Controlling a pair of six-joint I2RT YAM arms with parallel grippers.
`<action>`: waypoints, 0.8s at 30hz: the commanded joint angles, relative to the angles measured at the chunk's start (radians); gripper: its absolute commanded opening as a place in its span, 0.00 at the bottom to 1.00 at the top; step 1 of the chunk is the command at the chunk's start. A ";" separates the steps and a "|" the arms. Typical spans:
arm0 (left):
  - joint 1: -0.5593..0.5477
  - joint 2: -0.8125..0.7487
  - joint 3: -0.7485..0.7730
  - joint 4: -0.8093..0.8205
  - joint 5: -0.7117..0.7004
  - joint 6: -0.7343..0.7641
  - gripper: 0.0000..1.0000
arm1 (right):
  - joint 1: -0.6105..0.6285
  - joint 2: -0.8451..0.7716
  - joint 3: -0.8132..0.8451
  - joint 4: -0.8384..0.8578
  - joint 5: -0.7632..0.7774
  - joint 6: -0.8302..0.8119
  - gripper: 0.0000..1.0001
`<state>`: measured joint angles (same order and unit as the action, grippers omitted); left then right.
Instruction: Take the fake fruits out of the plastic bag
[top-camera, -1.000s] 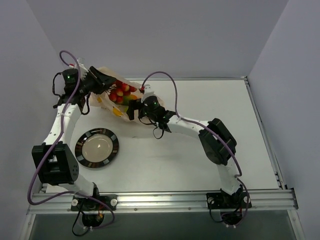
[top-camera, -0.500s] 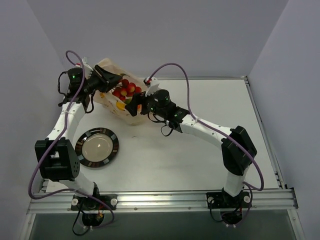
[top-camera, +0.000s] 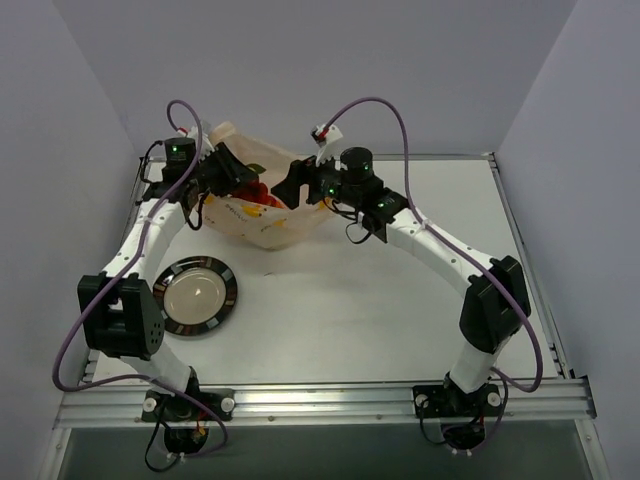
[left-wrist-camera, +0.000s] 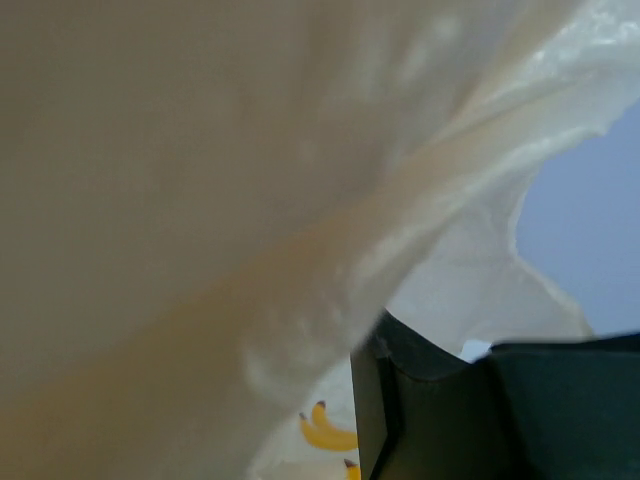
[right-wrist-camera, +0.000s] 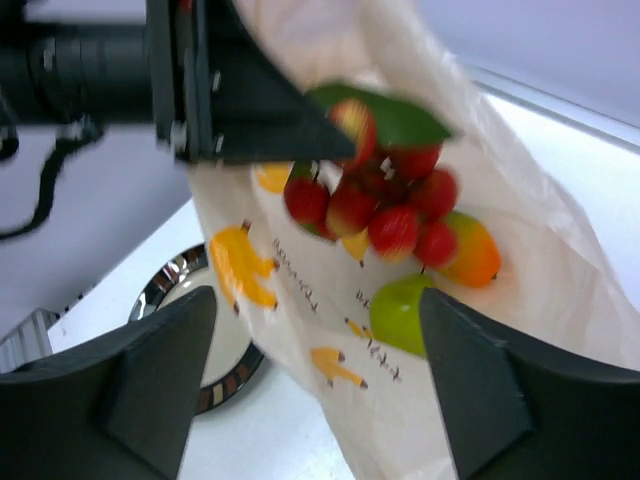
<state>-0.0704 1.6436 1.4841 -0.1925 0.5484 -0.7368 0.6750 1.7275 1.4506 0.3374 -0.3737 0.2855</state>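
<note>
Built alike: left arm (top-camera: 150, 228) and right arm (top-camera: 440, 255) in glossy white shells between blocky black joint housings, on black-and-white bases (top-camera: 187, 403) with round white caps. Hung with a purple cable (top-camera: 68, 352) in a long loop along each, white-plugged at the wrist, plus a thin black wire looped under each wrist and a small green light (top-camera: 177, 152) on each black wrist block. Tipped with matte black tool fingers (right-wrist-camera: 140, 395), broad, flat and wedge-shaped.

Both arms reaching far forward, left end effector (top-camera: 240, 176) clamped, right end effector (top-camera: 286, 186) spread wide
</note>
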 joint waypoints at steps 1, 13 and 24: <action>-0.035 -0.134 -0.054 0.004 0.028 0.057 0.02 | -0.032 -0.043 0.070 -0.005 -0.107 -0.031 0.83; -0.089 -0.280 -0.165 -0.137 -0.125 0.238 0.02 | -0.051 0.184 0.329 -0.035 -0.131 0.017 0.95; -0.115 -0.323 -0.182 -0.145 -0.010 0.287 0.02 | -0.035 0.405 0.476 0.090 -0.168 0.145 0.39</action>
<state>-0.1745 1.3884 1.2701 -0.3573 0.4770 -0.4881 0.6304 2.1689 1.8721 0.3000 -0.5728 0.3660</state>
